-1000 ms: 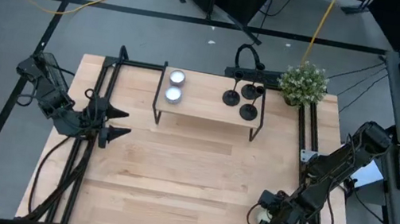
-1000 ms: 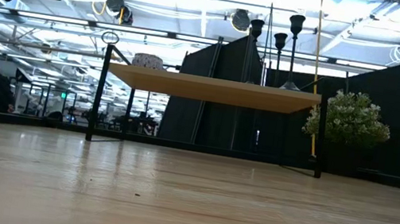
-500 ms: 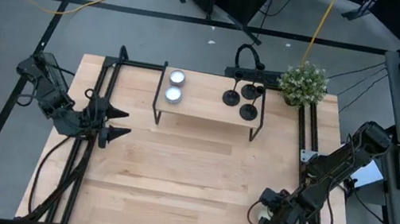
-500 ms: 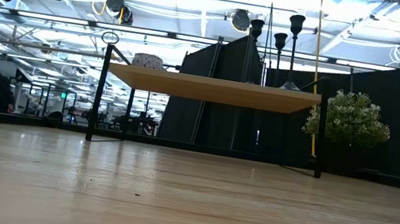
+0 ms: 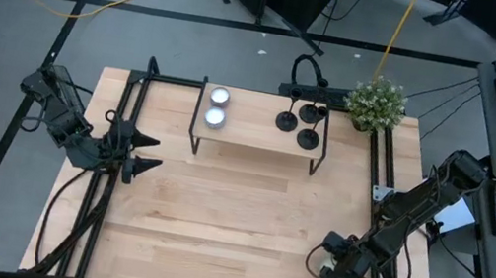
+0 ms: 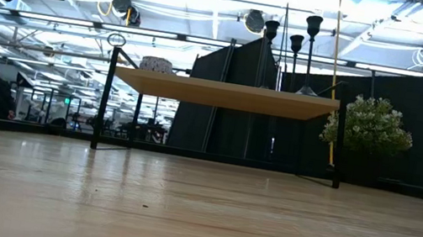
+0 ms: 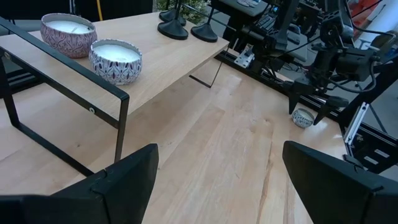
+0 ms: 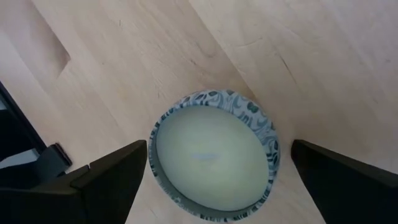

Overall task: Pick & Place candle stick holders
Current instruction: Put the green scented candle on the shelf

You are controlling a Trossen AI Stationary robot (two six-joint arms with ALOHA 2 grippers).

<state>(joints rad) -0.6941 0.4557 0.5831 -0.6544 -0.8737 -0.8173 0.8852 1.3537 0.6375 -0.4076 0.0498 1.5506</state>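
Three black candle stick holders (image 5: pixel 300 125) stand on their round bases at the right end of a small wooden shelf (image 5: pixel 254 132) at the table's far side; the low view shows their stems and cups (image 6: pixel 296 42). My right gripper (image 5: pixel 335 270) hangs open at the near right, pointing down. Its fingers (image 8: pixel 106 180) stand on either side of a patterned candle tin (image 8: pixel 211 155) without touching it; the tin rests on the table. My left gripper (image 5: pixel 144 151) waits open at the left, raised above the table, nothing between its fingers (image 7: pixel 124 180).
Two white candles in patterned tins (image 5: pixel 217 106) sit on the shelf's left end. A potted plant (image 5: pixel 377 102) stands at the far right corner. Black rails (image 5: pixel 386 181) run along the table's left and right sides. Bare wood (image 5: pixel 236 217) spreads between the arms.
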